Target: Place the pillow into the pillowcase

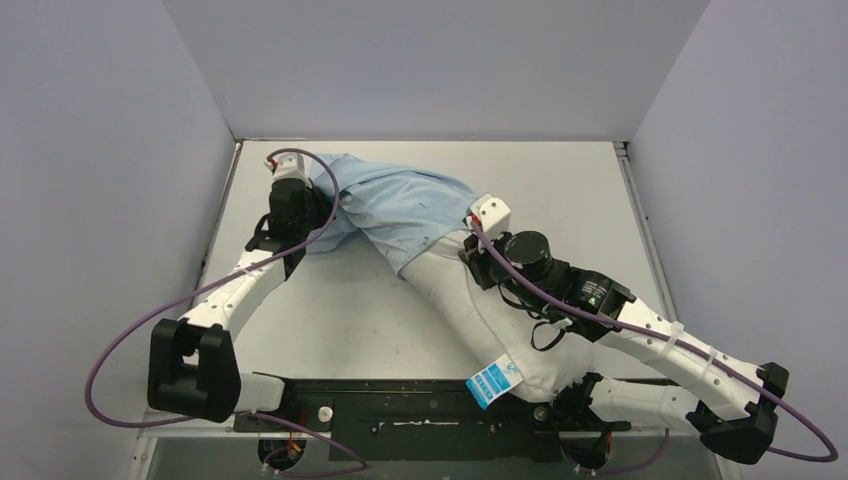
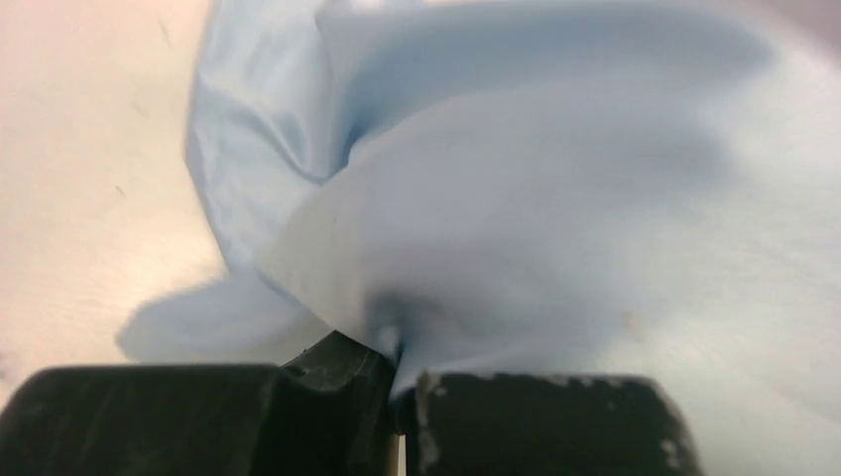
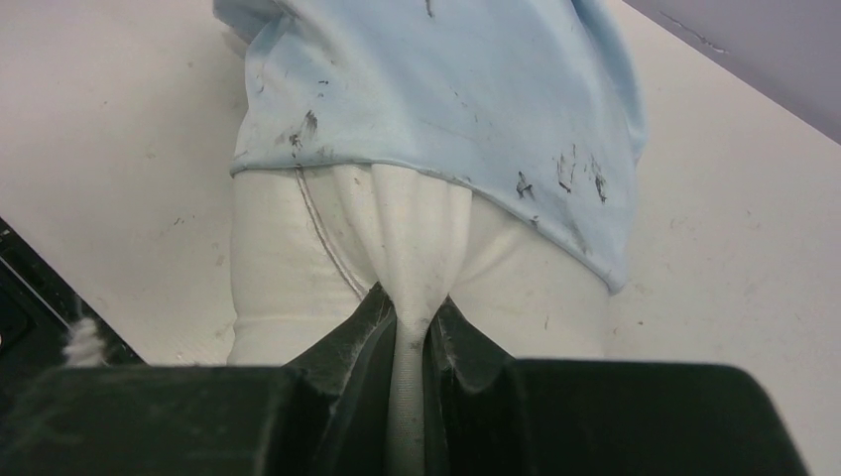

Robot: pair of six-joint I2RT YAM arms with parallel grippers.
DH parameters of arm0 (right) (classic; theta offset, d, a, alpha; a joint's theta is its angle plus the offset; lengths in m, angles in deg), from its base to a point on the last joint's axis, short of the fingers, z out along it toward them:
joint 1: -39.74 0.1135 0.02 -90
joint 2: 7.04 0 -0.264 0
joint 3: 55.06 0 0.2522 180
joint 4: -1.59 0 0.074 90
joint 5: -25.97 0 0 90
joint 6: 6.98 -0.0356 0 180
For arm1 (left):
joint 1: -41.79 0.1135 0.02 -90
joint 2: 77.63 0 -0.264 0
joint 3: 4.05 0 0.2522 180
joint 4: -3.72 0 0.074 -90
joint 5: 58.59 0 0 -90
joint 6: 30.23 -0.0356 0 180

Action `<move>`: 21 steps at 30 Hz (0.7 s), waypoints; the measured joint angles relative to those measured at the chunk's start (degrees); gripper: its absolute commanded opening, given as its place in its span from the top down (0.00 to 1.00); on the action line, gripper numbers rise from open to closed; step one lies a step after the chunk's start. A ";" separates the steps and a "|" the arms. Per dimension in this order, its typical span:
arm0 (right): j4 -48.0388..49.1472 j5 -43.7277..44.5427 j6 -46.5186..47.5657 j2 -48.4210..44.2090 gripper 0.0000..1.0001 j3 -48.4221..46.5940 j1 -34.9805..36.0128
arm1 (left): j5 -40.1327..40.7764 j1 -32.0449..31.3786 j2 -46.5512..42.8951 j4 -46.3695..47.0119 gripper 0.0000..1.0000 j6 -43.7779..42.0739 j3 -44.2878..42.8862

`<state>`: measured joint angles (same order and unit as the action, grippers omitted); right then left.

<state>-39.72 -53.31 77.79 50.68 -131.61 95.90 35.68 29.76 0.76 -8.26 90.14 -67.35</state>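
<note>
The white pillow (image 1: 495, 325) lies diagonally across the table, its far end inside the light blue pillowcase (image 1: 405, 205), its blue tag (image 1: 493, 380) at the near corner. My right gripper (image 1: 478, 248) is shut on a pinched fold of the pillow (image 3: 412, 248) just below the pillowcase's stained hem (image 3: 446, 109). At the pillowcase's far left end my left gripper (image 1: 300, 205) is shut on the blue cloth (image 2: 516, 198); the fabric puckers into the closed jaws of the left gripper (image 2: 399, 382).
Grey walls enclose the white table (image 1: 560, 190) on three sides. A black rail (image 1: 400, 410) with the arm bases runs along the near edge. Purple cables (image 1: 120, 350) loop off both arms.
</note>
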 measured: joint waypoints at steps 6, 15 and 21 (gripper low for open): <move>0.00 -2.62 0.28 -1.33 1.00 2.86 -0.44 | 11.06 0.57 -3.48 0.68 1.00 -8.52 -10.32; 0.85 -7.78 -0.28 -1.36 1.00 4.00 -0.81 | 14.38 2.03 13.07 3.06 0.38 -18.36 -30.71; 4.70 -7.96 -5.35 0.46 1.00 4.00 -1.73 | 8.63 5.55 21.90 -12.85 0.20 -15.91 -39.10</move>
<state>-35.02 -61.27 72.43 51.14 -127.61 94.18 44.32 35.31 22.66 -21.11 74.23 -106.45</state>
